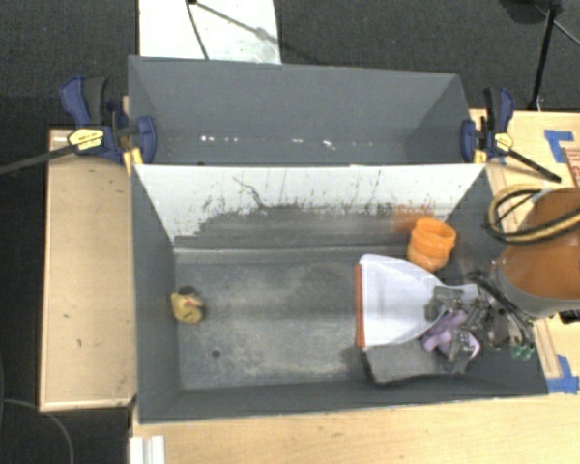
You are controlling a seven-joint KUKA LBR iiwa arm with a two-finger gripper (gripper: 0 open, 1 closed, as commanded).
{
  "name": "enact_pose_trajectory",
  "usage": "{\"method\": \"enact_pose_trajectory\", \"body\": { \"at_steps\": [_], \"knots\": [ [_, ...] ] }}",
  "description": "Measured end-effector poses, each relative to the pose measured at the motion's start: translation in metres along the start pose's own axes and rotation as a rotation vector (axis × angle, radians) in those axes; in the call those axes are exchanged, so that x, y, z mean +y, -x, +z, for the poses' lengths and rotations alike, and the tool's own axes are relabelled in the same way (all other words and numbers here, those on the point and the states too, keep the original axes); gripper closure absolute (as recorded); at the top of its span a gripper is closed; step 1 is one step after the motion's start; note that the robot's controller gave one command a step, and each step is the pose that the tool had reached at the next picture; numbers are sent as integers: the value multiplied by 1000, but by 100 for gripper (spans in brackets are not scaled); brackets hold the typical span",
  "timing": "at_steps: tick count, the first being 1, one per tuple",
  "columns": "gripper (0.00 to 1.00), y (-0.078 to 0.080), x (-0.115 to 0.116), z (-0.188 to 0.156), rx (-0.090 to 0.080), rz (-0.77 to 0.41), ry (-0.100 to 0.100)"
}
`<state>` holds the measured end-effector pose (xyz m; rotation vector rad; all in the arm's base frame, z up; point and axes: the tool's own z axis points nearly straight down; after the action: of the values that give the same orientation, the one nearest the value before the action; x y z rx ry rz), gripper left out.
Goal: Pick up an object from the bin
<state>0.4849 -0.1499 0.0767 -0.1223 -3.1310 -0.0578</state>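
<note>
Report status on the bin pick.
Gripper low at right end of bin, over purple thing beside white sheet. Orange cup close behind. Yellow lump far left.

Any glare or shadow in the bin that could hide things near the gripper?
Camera view: the bin's back wall is glaringly bright, the white sheet nearly as bright; the gripper and the purple thing at it lie in dim shade, hard to separate.

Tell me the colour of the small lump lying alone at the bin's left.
The lump is dull yellow, as seen in the camera view.

Orange wrist cover [561, 251] (glossy), looped black cables [497, 215], grey metal gripper [460, 331]
</note>
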Motion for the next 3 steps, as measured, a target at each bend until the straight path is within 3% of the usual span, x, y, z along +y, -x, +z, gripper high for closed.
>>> {"method": "enact_pose_trajectory", "body": {
  "at_steps": [3],
  "knots": [
    [100,0,6,-7,-9,2,-16]
  ]
}}
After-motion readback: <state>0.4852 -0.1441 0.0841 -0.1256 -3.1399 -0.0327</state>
